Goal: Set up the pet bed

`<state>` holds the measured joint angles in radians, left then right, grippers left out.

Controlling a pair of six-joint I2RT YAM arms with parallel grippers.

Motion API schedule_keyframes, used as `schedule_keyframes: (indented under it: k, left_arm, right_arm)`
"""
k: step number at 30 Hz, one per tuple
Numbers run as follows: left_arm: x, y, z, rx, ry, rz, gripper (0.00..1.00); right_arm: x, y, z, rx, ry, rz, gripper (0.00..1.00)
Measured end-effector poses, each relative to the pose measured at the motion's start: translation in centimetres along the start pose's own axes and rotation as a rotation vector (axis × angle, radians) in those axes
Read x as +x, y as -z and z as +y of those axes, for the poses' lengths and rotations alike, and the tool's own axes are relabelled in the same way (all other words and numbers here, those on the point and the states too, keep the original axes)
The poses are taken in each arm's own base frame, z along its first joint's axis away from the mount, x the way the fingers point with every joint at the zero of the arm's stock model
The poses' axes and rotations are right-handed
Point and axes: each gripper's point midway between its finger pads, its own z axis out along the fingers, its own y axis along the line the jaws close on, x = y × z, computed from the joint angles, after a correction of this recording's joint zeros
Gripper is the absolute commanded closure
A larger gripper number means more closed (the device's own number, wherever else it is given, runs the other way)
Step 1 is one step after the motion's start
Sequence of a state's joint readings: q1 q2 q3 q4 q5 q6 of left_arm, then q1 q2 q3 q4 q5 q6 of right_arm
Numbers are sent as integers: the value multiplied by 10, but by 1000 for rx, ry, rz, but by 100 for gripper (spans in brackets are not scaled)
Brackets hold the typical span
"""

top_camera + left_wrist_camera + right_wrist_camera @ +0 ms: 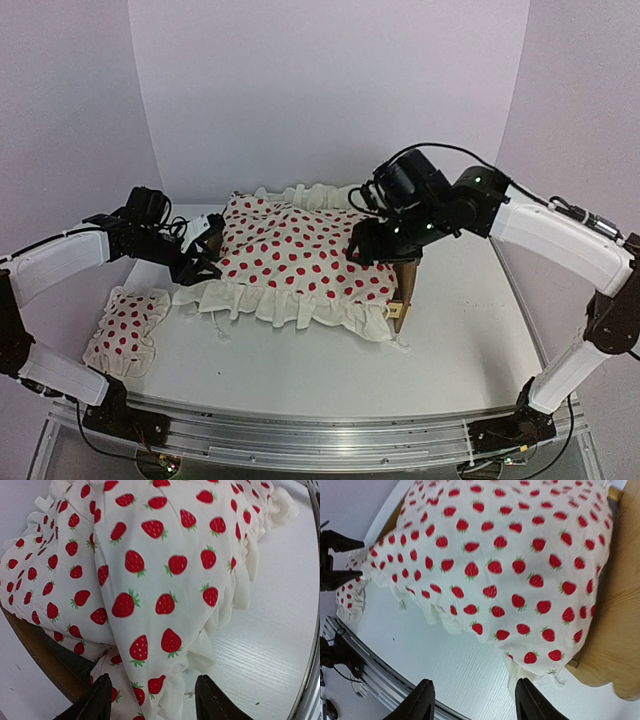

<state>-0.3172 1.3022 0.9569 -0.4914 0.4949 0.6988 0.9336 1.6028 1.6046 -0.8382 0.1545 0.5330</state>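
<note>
The pet bed lies across the table middle, almost wholly under a cream strawberry-print ruffled cloth (300,260). Only its plywood headboard (406,288) shows at the right end. My left gripper (200,262) is at the cloth's left end, open; in the left wrist view a cloth corner (150,580) hangs between its spread fingers (97,700), beside a wooden bed edge (42,652). My right gripper (365,245) hovers over the cloth's right part, open. In the right wrist view its fingertips (535,702) stand apart above bare table, next to the cloth's (510,555) ruffled corner and the headboard (617,625).
A small strawberry-print pillow (127,328) lies on the table at the front left, apart from the bed. An aluminium rail (320,435) runs along the near edge with both arm bases on it. White walls close the back and sides.
</note>
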Motion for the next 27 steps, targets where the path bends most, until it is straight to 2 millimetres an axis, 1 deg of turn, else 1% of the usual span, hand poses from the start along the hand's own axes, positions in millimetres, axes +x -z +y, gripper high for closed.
schedule_keyframes:
  k: [2, 3, 5, 6, 8, 10, 12, 14, 16, 19, 21, 23, 24, 26, 27]
  left_arm:
    - [-19, 8, 6, -10, 32, -40, 31]
    - [-30, 12, 12, -25, 49, -62, 30]
    - [-51, 21, 27, -76, 92, -104, 29]
    - [-62, 25, 40, -117, 125, -120, 28]
    - [-68, 24, 56, -162, 168, -122, 25]
    - [-66, 18, 75, -213, 231, -104, 22]
    - [-55, 8, 92, -251, 306, -66, 21]
    - [-40, -5, 106, -278, 368, -13, 22]
    - [-23, -18, 119, -304, 427, 43, 25]
    - [6, -38, 129, -312, 504, 134, 29]
    - [20, -48, 131, -300, 539, 175, 30]
    - [24, -55, 135, -289, 558, 189, 34]
    - [21, -58, 138, -287, 558, 184, 35]
    - [8, -61, 150, -289, 549, 158, 37]
    - [-2, -63, 158, -294, 537, 138, 37]
  right_arm:
    - [-23, 25, -4, 28, -22, -63, 39]
    - [-33, 35, -11, 51, -39, -88, 37]
    - [-48, 53, -29, 116, -78, -122, 33]
    - [-57, 62, -45, 172, -99, -138, 30]
    - [-67, 73, -67, 253, -127, -153, 28]
    - [-74, 77, -90, 336, -152, -152, 27]
    - [-73, 71, -112, 407, -166, -118, 28]
    - [-69, 60, -129, 464, -172, -69, 30]
    - [-64, 45, -144, 507, -175, -12, 33]
    - [-56, 25, -154, 519, -172, 63, 38]
    - [-53, 17, -155, 511, -165, 97, 40]
    - [-50, 12, -155, 498, -161, 121, 43]
    - [-49, 12, -156, 493, -158, 129, 44]
    - [-48, 11, -157, 485, -148, 141, 47]
    - [-47, 10, -158, 482, -144, 147, 49]
